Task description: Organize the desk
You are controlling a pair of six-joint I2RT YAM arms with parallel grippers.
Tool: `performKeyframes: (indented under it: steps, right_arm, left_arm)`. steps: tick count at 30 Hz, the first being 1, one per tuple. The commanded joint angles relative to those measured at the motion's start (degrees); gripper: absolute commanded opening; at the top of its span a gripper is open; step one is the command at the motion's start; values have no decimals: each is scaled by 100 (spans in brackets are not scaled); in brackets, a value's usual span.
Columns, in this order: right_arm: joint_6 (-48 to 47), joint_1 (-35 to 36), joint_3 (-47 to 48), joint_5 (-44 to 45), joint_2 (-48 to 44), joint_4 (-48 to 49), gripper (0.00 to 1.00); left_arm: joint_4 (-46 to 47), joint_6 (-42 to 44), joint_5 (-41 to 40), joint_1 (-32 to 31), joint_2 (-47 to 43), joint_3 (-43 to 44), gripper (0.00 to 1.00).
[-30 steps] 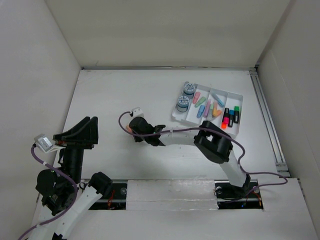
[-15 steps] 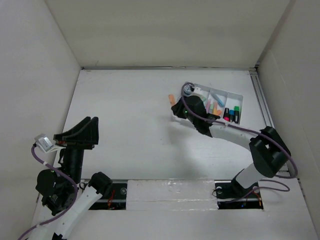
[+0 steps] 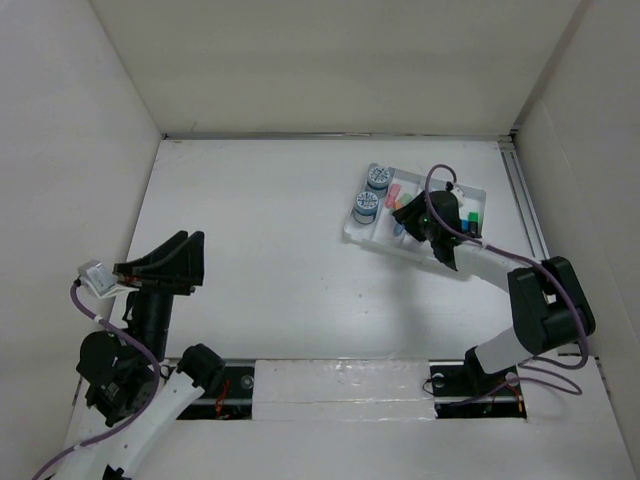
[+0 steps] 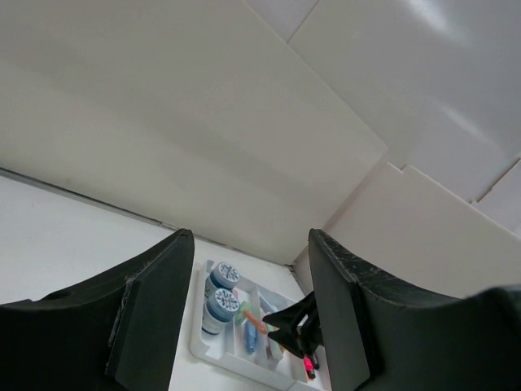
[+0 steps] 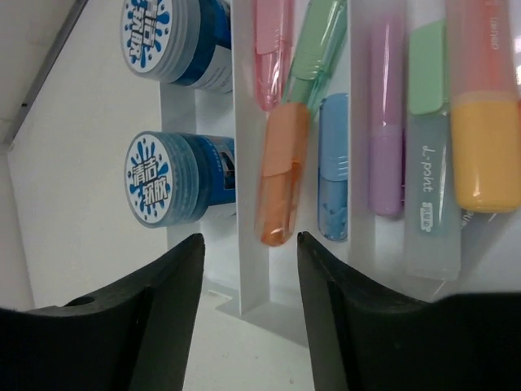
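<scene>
My right gripper [image 3: 413,214] hangs open over the white compartmented tray [image 3: 352,236] at the back right of the desk [image 3: 260,230]. In the right wrist view an orange highlighter [image 5: 281,175] lies loose in the tray [image 5: 248,269], between a green highlighter [image 5: 313,45] and a blue one [image 5: 334,167]. The right gripper [image 5: 248,240] stands just short of its tip, touching nothing. My left gripper [image 3: 165,265] is raised at the front left, open and empty. Between the left gripper's [image 4: 248,236] jaws I see the far tray [image 4: 232,358].
Two blue-lidded pots [image 5: 159,179] [image 5: 167,32] fill the tray's left compartment. Purple [image 5: 384,155], pale green [image 5: 427,138] and yellow [image 5: 487,147] highlighters lie further right. Dark markers [image 3: 471,222] sit in the tray's right end. White walls bound the desk, and a metal rail [image 3: 530,230] runs along its right side.
My right arm swung from the desk's left centre to the tray carrying the orange highlighter, then opened and let it go into the tray. The left arm barely moved.
</scene>
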Motion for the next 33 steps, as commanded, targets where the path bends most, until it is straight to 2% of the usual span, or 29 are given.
performKeyframes:
  steps: [1, 2, 6, 9, 10, 13, 14, 15, 17, 20, 25, 33]
  right_arm:
    - [123, -49, 305, -268, 91, 272, 56]
    - [105, -49, 288, -338, 30, 298, 65]
    - [79, 83, 182, -242, -462, 255, 84]
    - [35, 424, 68, -32, -1268, 0, 83]
    - [35, 426, 68, -31, -1272, -1, 82]
    - [-26, 1039, -55, 153, -2122, -115, 82]
    - [-105, 1406, -82, 241, -2507, -176, 87]
    - [-158, 1593, -99, 259, -2711, -203, 99]
    - [-280, 2119, -152, 347, -3063, -264, 100]
    - [-447, 2534, -126, 488, -3696, -501, 100]
    - [-738, 3219, -135, 58, -4706, -616, 100]
    - [-932, 3624, -56, -400, -5025, -598, 100]
  left_arm:
    - [245, 78, 110, 30, 133, -18, 55]
    - [237, 86, 110, 30, 133, -9, 55]
    - [263, 148, 268, 30, 186, -9, 55]
    - [315, 340, 635, 30, 204, -9, 56]
    - [316, 385, 638, 30, 195, -9, 56]
    - [324, 464, 874, 30, 204, 0, 59]
    - [324, 473, 953, 30, 204, 17, 59]
    - [324, 482, 980, 30, 204, 26, 60]
    - [324, 499, 1068, 30, 195, 26, 62]
    - [333, 517, 1112, 30, 168, 17, 65]
    - [395, 535, 1235, 30, 221, 0, 67]
    - [421, 605, 1393, 30, 221, -9, 68]
